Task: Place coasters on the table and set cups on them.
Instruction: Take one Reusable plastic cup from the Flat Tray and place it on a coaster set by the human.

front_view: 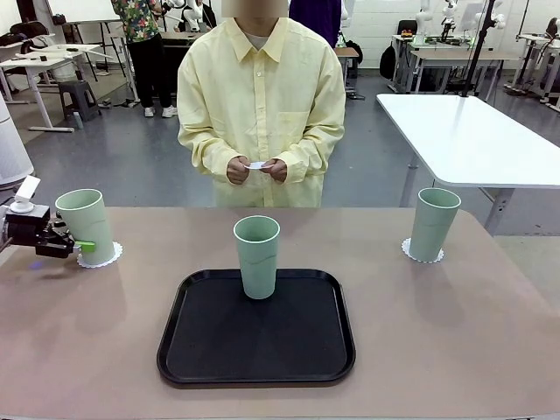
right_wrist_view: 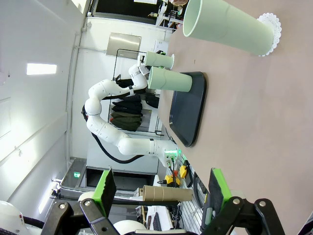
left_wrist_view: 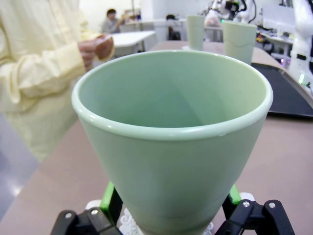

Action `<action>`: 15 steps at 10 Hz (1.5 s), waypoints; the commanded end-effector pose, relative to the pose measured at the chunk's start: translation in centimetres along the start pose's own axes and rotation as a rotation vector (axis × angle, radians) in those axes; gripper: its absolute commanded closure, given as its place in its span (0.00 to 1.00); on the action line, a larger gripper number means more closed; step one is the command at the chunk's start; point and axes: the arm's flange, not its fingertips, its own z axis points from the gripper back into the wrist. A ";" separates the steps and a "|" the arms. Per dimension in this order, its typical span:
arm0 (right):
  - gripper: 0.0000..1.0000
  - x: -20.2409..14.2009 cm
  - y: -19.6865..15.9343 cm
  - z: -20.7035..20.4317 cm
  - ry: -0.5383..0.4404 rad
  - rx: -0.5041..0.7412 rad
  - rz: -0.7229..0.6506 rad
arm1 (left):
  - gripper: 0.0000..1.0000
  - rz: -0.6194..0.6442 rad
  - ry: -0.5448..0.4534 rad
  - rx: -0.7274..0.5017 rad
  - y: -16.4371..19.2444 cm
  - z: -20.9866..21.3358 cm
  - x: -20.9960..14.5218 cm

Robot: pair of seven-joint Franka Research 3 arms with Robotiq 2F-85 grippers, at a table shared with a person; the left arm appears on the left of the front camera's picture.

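Three mint-green cups stand on the table [front_view: 455,332]. The left cup [front_view: 86,226] rests on a lacy white coaster [front_view: 99,256]. My left gripper [front_view: 72,244] stands open around its lower part, a green pad on either side. In the left wrist view this cup [left_wrist_view: 171,142] rises between the pads [left_wrist_view: 110,196]. The middle cup [front_view: 256,255] stands on the black tray [front_view: 255,367]. The right cup [front_view: 434,223] sits on a second coaster [front_view: 423,255]. My right gripper [right_wrist_view: 159,188] is open and holds nothing, well away from the right cup [right_wrist_view: 230,24].
A person in a yellow shirt stands at the far edge and holds a small white coaster [front_view: 256,165] in both hands. A white table [front_view: 472,131] stands behind on the right. The tabletop on each side of the tray holds a cup on a coaster.
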 end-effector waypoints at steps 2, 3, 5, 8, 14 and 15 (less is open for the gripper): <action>0.00 0.0 0.0 0.0 0.000 -0.003 -0.002 | 0.00 0.003 0.028 -0.031 0.6 0.6 -0.1; 0.00 0.0 0.0 0.0 0.000 -0.003 -0.002 | 0.00 0.006 0.029 -0.035 0.7 0.7 0.0; 0.00 0.0 0.0 0.0 0.000 -0.003 -0.002 | 0.00 0.016 0.031 -0.041 0.7 1.0 0.0; 0.00 0.0 0.0 0.0 0.000 -0.003 -0.002 | 0.00 0.034 0.032 -0.041 0.7 1.3 0.1; 0.00 0.0 0.0 0.0 0.000 -0.003 -0.002 | 0.00 0.062 0.050 -0.024 0.7 2.2 0.2; 0.00 0.0 0.0 0.0 0.000 -0.003 -0.002 | 0.00 0.066 0.051 -0.022 0.7 2.5 0.3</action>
